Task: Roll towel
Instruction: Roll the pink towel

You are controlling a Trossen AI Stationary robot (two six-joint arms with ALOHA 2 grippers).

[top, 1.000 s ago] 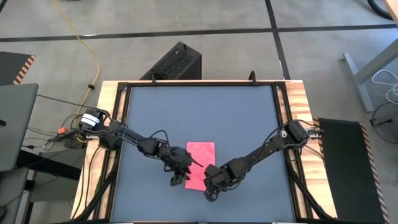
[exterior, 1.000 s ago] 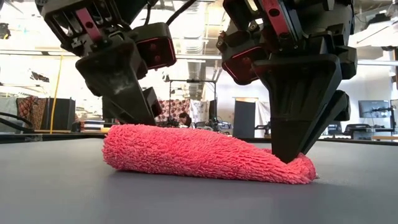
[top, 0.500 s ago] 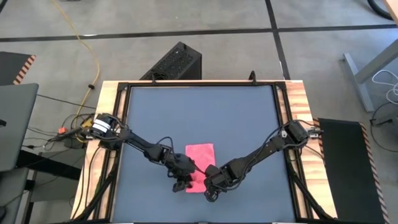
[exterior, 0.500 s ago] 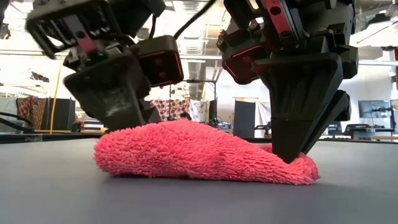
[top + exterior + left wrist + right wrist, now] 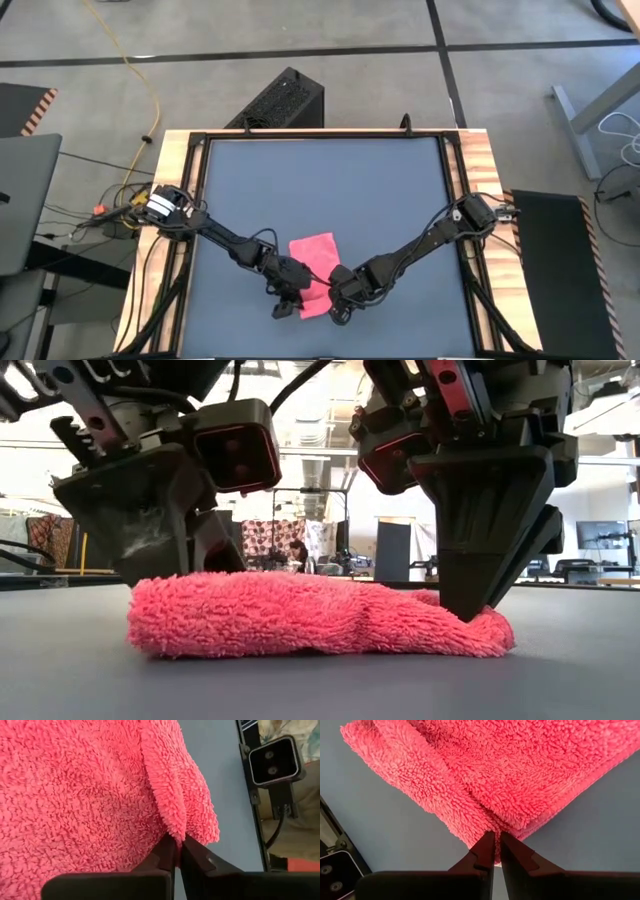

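1. The pink towel (image 5: 313,272) lies on the dark grey mat (image 5: 320,190) of my desk, toward the near edge and about midway between its sides, seen from above as a small folded patch sitting at a slant.

2. My left gripper (image 5: 291,300) sits at the towel's near left corner. Its jaws are pressed together on a ridge of the fluffy cloth, as my left wrist camera shows: the towel (image 5: 90,790) fills most of that view, and a fold of it is pinched where my two dark fingers (image 5: 167,852) meet.

3. My right gripper (image 5: 338,297) sits at the towel's near right corner, just beside the left one. Its jaws are narrow and clamped on the cloth's edge; in my right wrist camera the towel (image 5: 490,765) lies in layered folds, with the corner caught between my fingertips (image 5: 486,844).

4. At desk level, the towel (image 5: 310,615) forms a low, lumpy mound flat on the mat. The left gripper (image 5: 165,535) bears on its one end and the right gripper (image 5: 480,590) pins its other end down to the surface.

5. Beyond the desk, a black box (image 5: 280,100) stands on the grey floor.
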